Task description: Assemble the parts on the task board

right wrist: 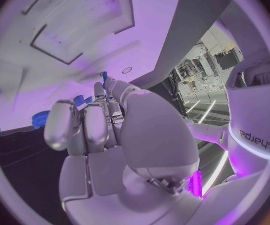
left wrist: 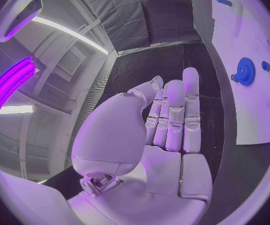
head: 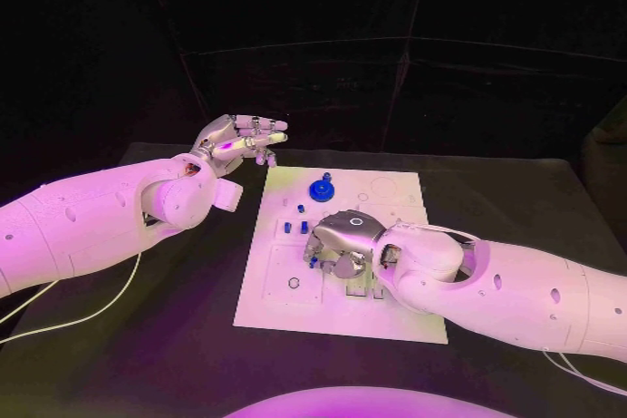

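The right hand [head: 342, 246] is hovering low over the middle of the board [head: 274, 305], palm down and fingers curled toward the surface. It is most likely pinching a part, not just touching the plate; the right wrist view shows its fingers [right wrist: 79, 125] lying close together with small blue pieces [right wrist: 79, 101] just past the tips, but no clear grip. The left hand [head: 238, 139] is waiting off the far left corner of the board, raised, fingers straight and side by side, holding nothing.

The blue gear [head: 323, 190] is sitting on the far part of the board, with a few small blue pegs [head: 293, 224] between it and the right hand, just left of the fingers.

The risk here is mostly about what the hand is hiding. The fingers are covering the spot being worked, so a peg could be going in tilted and jamming, or slipping free and rolling off the plate. The knuckles are also close to the standing pegs and could knock them over. Nothing is steadying the board, so a firm push could slide it.
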Action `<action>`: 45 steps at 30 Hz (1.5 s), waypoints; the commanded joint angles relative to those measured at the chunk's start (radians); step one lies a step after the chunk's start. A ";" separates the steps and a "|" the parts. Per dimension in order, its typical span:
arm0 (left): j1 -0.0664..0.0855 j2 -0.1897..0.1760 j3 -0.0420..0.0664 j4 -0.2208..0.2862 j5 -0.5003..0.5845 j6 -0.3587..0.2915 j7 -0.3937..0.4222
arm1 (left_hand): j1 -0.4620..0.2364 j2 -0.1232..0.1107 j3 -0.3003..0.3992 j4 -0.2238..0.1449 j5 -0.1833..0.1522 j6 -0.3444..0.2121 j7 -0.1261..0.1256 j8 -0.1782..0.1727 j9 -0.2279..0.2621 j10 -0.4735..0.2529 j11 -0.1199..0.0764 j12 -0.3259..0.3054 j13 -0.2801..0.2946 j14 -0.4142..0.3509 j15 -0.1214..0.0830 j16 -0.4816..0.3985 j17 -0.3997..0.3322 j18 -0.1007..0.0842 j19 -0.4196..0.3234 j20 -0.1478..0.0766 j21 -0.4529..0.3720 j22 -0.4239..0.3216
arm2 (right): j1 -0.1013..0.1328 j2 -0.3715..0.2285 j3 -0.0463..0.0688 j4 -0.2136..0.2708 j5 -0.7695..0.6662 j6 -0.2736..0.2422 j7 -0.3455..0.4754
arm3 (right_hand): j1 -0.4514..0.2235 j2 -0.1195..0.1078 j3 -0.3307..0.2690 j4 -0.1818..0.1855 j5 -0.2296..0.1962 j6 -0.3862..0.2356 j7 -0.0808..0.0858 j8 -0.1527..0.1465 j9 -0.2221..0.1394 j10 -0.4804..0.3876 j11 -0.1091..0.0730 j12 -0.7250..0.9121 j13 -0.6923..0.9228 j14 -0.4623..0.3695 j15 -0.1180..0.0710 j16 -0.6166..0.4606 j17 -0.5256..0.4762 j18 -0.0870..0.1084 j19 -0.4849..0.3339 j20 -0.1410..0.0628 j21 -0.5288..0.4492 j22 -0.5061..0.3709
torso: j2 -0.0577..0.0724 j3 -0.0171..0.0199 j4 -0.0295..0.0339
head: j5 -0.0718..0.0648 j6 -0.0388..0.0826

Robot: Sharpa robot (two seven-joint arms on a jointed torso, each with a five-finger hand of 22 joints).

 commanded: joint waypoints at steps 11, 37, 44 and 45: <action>0.001 -0.002 0.001 -0.002 0.004 0.015 0.001 | -0.001 -0.001 0.001 -0.005 0.005 0.000 0.003 0.006 0.000 -0.010 0.002 0.004 0.001 0.001 -0.001 0.005 -0.001 0.005 0.004 -0.003 -0.007 -0.001 | 0.000 0.008 0.000 -0.005 -0.065 0.006 -0.007 | -0.012 0.000 0.007 -0.003 0.007 0.005 0.002 -0.004 0.002 0.008 -0.003 -0.001 0.001 0.031 -0.007 0.006 -0.001 0.008 0.002 -0.002 0.005 0.000 | 0.000 -0.0014 0.0007 | -0.005 0.004; 0.001 -0.005 0.001 -0.001 0.004 0.022 -0.007 | -0.007 0.000 -0.001 -0.003 0.004 -0.003 0.004 0.007 0.000 -0.016 0.003 0.007 0.000 0.000 0.001 0.006 -0.003 0.005 0.004 -0.002 -0.008 -0.002 | 0.000 0.033 0.000 -0.022 -0.104 0.059 -0.027 | -0.073 -0.028 -0.002 -0.001 0.000 -0.027 0.011 -0.015 -0.004 -0.032 0.009 -0.025 -0.005 0.024 0.003 -0.006 -0.026 0.011 -0.009 0.005 -0.007 -0.021 | 0.001 -0.0003 -0.0004 | -0.004 -0.002; 0.001 -0.006 0.001 -0.003 0.004 0.023 -0.009 | -0.007 0.000 -0.001 -0.003 0.004 -0.003 0.004 0.007 0.000 -0.016 0.003 0.007 0.000 0.000 0.001 0.006 -0.003 0.005 0.004 -0.002 -0.008 -0.002 | 0.000 0.028 0.000 -0.023 -0.106 -0.012 -0.040 | -0.130 -0.069 -0.049 0.013 0.005 -0.121 0.043 -0.016 -0.006 -0.134 0.042 -0.068 -0.007 0.011 0.029 -0.036 -0.077 0.024 -0.044 0.028 -0.049 -0.095 | 0.000 -0.0010 0.0005 | -0.004 -0.002; 0.001 -0.007 0.001 -0.004 0.004 0.023 -0.009 | -0.007 0.000 -0.001 -0.003 0.004 -0.003 0.004 0.007 0.000 -0.016 0.003 0.007 0.000 0.000 0.001 0.006 -0.003 0.005 0.004 -0.002 -0.008 -0.002 | 0.000 0.027 0.000 -0.023 -0.104 -0.023 -0.040 | -0.132 -0.071 -0.059 0.013 0.002 -0.133 0.046 -0.016 -0.005 -0.148 0.046 -0.070 -0.007 0.009 0.032 -0.041 -0.084 0.026 -0.048 0.031 -0.056 -0.106 | 0.000 -0.0010 0.0005 | -0.004 -0.002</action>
